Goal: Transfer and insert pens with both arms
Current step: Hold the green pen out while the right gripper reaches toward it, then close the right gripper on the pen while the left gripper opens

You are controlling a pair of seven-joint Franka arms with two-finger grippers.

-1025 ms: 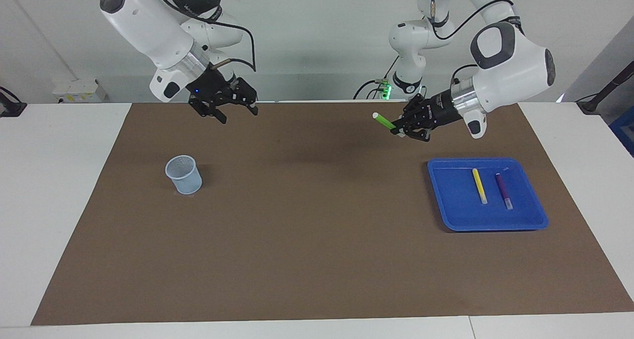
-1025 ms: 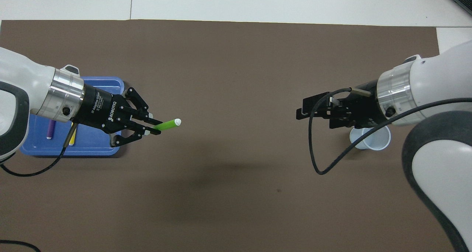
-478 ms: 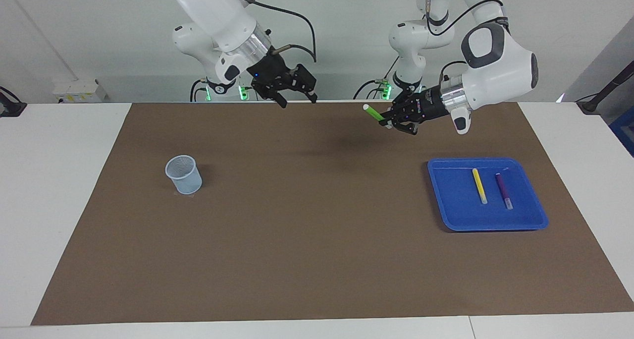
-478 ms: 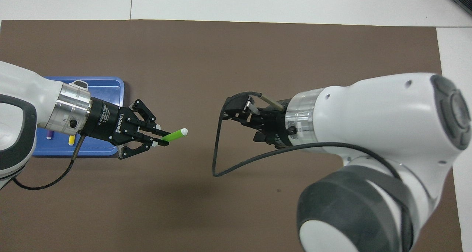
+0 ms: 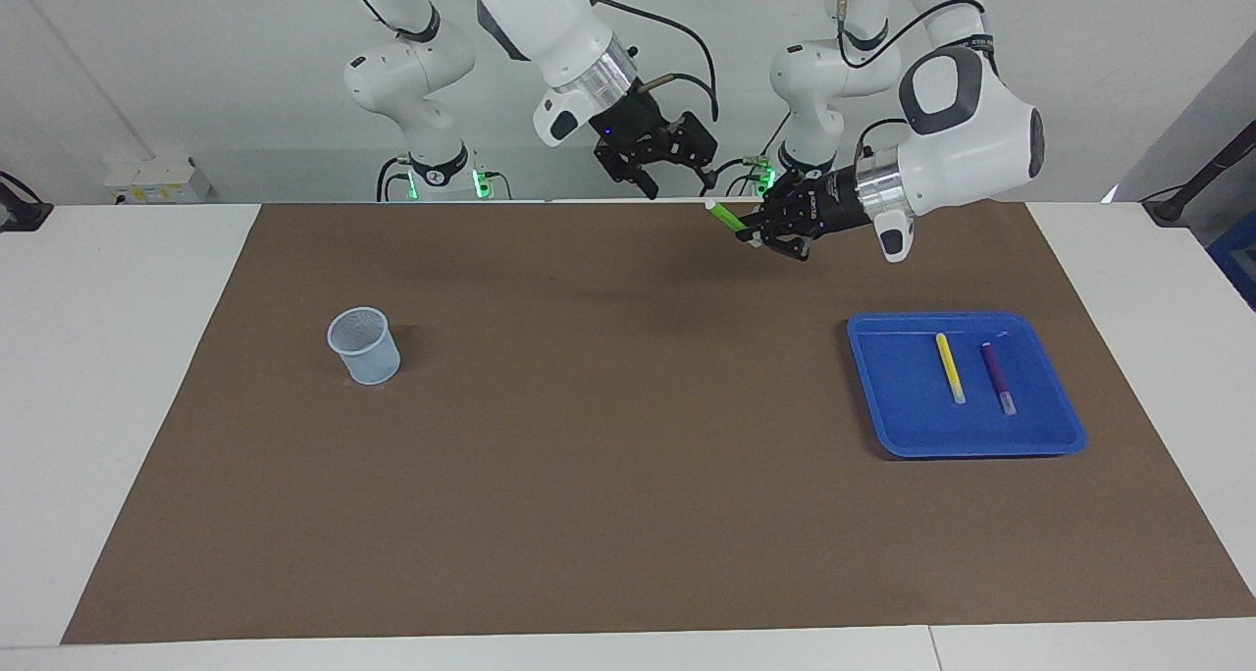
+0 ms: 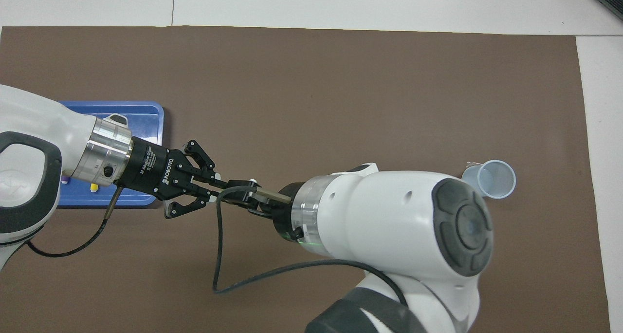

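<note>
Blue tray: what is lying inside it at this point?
In the blue tray lie a yellow pen and a purple pen, side by side, apart. From overhead the left arm covers most of the tray; only the pens' tips show.

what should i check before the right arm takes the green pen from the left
1. Left gripper shut on green pen: ok
2. Right gripper open: ok
3. Pen's white cap end points at the right gripper: ok
4. Right gripper's fingers around the pen: not ok, apart from it in the facing view
5. Mesh cup upright: ok
6. Yellow pen and purple pen lie in blue tray: ok
</note>
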